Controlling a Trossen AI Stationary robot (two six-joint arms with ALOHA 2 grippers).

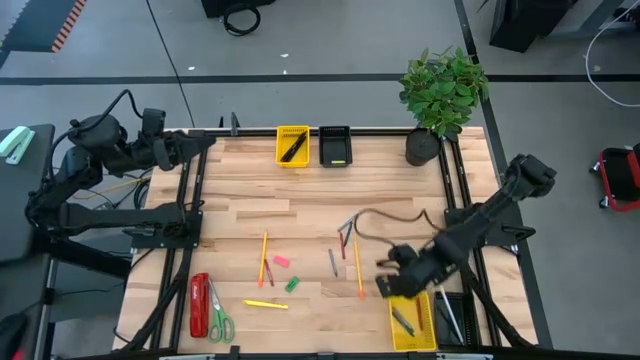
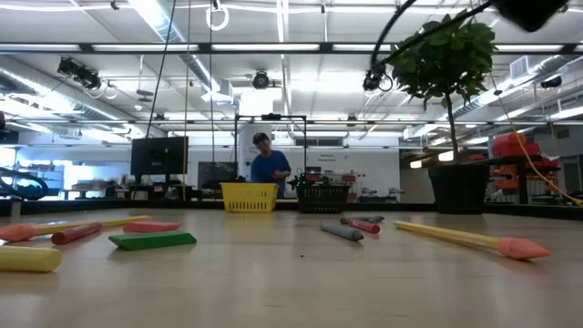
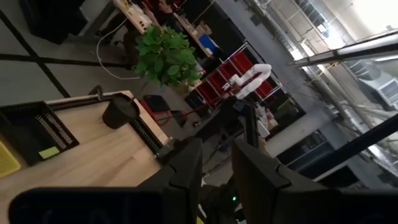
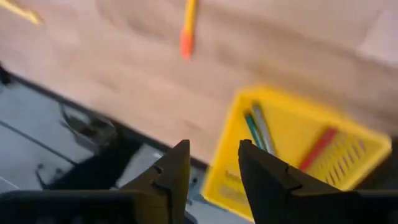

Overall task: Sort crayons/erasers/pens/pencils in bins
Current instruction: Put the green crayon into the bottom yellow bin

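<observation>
The right hand point(image 4: 210, 163) is hovering with its fingers slightly parted and empty above the near yellow bin point(image 1: 412, 322), which is holding crayons point(image 4: 261, 129), while pencils point(image 1: 357, 268) and erasers point(image 1: 281, 261) are lying scattered on the tabletop point(image 1: 240, 205).

Left pincer point(image 3: 216, 163) slightly parted, a black bin point(image 3: 37, 132) and potted plant point(image 3: 163, 59) beyond on the table point(image 3: 93, 155).

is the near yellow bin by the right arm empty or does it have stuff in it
Not empty. The yellow bin holds a red stick, a green one and a grey one, seen past the open right gripper; the high view agrees.
</observation>
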